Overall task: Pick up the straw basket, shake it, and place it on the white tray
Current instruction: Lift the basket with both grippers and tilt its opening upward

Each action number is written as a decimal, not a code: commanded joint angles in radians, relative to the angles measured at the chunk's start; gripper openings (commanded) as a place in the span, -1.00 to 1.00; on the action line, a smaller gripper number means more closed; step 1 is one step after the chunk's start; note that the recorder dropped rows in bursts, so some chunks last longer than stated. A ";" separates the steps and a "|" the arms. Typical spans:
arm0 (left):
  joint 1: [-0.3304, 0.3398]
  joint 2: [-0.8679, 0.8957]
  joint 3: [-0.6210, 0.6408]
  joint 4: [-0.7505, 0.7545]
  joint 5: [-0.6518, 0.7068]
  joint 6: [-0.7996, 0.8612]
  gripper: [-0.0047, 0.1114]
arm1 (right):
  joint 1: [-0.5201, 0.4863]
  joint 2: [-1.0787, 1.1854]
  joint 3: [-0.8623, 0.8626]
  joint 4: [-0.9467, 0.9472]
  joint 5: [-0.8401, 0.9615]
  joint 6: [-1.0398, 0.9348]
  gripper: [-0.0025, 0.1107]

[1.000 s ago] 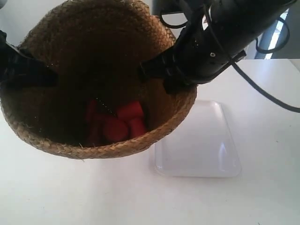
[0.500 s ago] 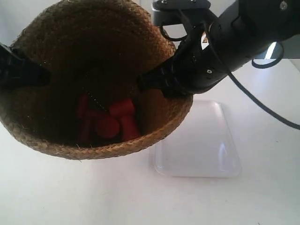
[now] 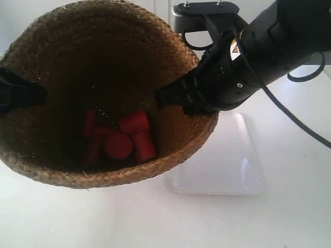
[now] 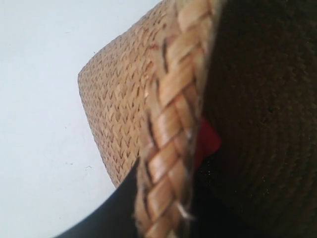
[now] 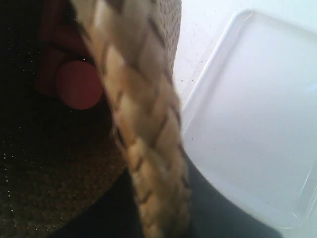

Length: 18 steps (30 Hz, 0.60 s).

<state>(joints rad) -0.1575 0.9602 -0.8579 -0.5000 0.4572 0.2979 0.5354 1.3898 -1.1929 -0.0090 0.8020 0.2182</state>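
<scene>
Honestly the basket (image 3: 103,57), held over the worktop's middle near the tray (image 3: 227,170), looks light but floppy, so left gripper (image 4: 161,208) and right gripper (image 5: 158,203) clamping opposite sides of its braided rim makes sense.

The straw basket (image 3: 103,57) is toward the left edge of the surface (image 3: 155,222) in the exterior view. The tray (image 3: 232,165) lies on the surface just to its right, toward the right edge. In that view the basket's rim covers the tray's left side. Several small pieces (image 3: 121,142) lie together in the basket's bottom. The right gripper (image 3: 164,98) has its jaws astride the rim on the tray side, and the left gripper (image 3: 39,94) straddles the opposite rim.
</scene>
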 commanded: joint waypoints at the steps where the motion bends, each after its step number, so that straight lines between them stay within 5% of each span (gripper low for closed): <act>1: -0.007 0.041 -0.008 -0.079 -0.052 0.065 -0.92 | -0.007 -0.010 0.020 -0.067 0.009 -0.030 -0.96; 12: -0.084 0.063 -0.013 -0.033 -0.146 0.068 -0.92 | -0.007 -0.002 0.071 -0.079 -0.111 -0.016 -0.96; 15: -0.089 -0.021 -0.160 -0.034 0.020 0.041 -0.92 | -0.001 -0.100 -0.059 -0.058 0.077 -0.053 -0.96; 17: -0.104 -0.054 -0.128 0.011 -0.032 0.091 -0.92 | 0.042 -0.215 -0.001 -0.068 -0.149 -0.036 -0.96; 18: -0.081 0.022 -0.057 0.175 -0.031 -0.054 -0.92 | 0.033 -0.176 0.108 -0.152 -0.283 0.029 -0.96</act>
<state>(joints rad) -0.2456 0.9307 -0.9734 -0.4718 0.4090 0.3203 0.5689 1.2017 -1.1863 -0.0499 0.6770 0.2278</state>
